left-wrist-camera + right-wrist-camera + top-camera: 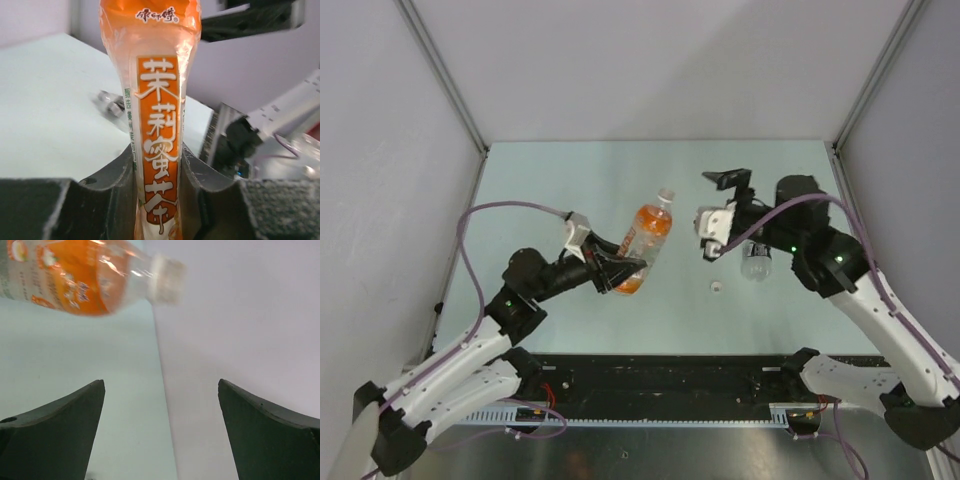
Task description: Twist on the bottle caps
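top external: bottle (645,238) tilted, neck toward 1 o'clock
left gripper (618,272): clamped on bottle
right gripper (161,385): spread wide, holding nothing

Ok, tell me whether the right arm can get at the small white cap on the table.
Probably yes: the right hand is open and empty, and the small white plastic cap lies alone on bare table nearby, clear of the transparent plastic bottle beside it.
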Controlling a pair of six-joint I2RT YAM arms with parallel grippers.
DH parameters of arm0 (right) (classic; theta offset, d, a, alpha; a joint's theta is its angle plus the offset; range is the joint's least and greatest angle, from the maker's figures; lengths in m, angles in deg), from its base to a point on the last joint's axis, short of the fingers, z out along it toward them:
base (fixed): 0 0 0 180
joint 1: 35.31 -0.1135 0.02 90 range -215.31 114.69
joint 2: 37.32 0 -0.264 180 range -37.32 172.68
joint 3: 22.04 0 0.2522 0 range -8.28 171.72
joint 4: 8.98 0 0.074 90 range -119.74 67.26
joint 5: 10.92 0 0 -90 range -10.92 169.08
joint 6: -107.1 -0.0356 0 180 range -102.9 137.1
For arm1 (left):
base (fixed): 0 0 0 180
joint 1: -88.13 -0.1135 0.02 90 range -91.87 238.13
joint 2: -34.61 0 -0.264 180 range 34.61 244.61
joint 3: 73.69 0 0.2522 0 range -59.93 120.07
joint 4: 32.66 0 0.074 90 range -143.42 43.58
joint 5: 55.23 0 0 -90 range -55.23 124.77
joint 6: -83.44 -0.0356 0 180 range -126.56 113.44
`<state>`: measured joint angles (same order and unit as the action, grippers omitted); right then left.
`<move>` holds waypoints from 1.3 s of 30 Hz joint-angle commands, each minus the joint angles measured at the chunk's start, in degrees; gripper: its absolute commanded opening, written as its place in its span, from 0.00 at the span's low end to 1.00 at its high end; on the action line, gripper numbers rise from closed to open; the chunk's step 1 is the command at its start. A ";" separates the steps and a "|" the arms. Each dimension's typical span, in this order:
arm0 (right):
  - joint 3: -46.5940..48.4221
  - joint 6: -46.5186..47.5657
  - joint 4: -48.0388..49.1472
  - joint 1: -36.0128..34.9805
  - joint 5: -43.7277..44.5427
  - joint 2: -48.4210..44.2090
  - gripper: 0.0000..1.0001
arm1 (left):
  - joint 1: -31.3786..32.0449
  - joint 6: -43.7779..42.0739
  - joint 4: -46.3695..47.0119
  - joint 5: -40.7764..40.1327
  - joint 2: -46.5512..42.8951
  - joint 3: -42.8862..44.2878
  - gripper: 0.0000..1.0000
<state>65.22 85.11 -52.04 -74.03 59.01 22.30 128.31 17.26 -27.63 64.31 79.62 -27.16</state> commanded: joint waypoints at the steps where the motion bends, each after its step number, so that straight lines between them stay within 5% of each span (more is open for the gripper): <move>1: 0.80 -24.83 15.06 4.02 -4.14 -5.90 0.99 | 0.32 -8.10 2.93 -15.32 -5.19 -2.65 0.19; 6: 0.78 -51.44 22.11 9.08 5.48 -7.90 0.99 | 0.24 -13.17 8.00 -24.79 -9.18 -4.98 0.14; 9: 0.79 -67.08 22.29 10.78 21.37 -5.99 1.00 | 0.28 -15.56 13.59 -29.97 -10.85 -6.93 0.14; 12: 0.48 -88.66 14.27 14.05 38.00 -4.25 0.99 | 0.32 -17.66 20.46 -32.11 -12.00 -9.21 0.11; 14: -0.24 -93.69 6.67 16.40 37.83 -3.30 0.99 | 0.33 -20.10 22.27 -32.29 -12.81 -9.85 0.09; 20: -6.11 -95.00 -8.61 16.19 31.49 1.54 0.97 | 0.31 -25.81 24.52 -30.24 -16.96 -12.57 0.08; 28: -15.56 -94.05 -7.40 14.01 26.33 7.44 0.91 | 0.22 -20.57 25.65 -28.05 -24.70 -18.65 0.04; 39: -18.34 -74.95 30.76 -4.42 2.70 -2.47 0.92 | 0.33 -19.93 27.09 -9.47 -23.65 -25.03 0.10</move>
<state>46.44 2.27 -42.71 -72.85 73.85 24.53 128.42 -3.53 -4.05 47.81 54.38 -51.00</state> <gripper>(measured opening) 0.916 0.348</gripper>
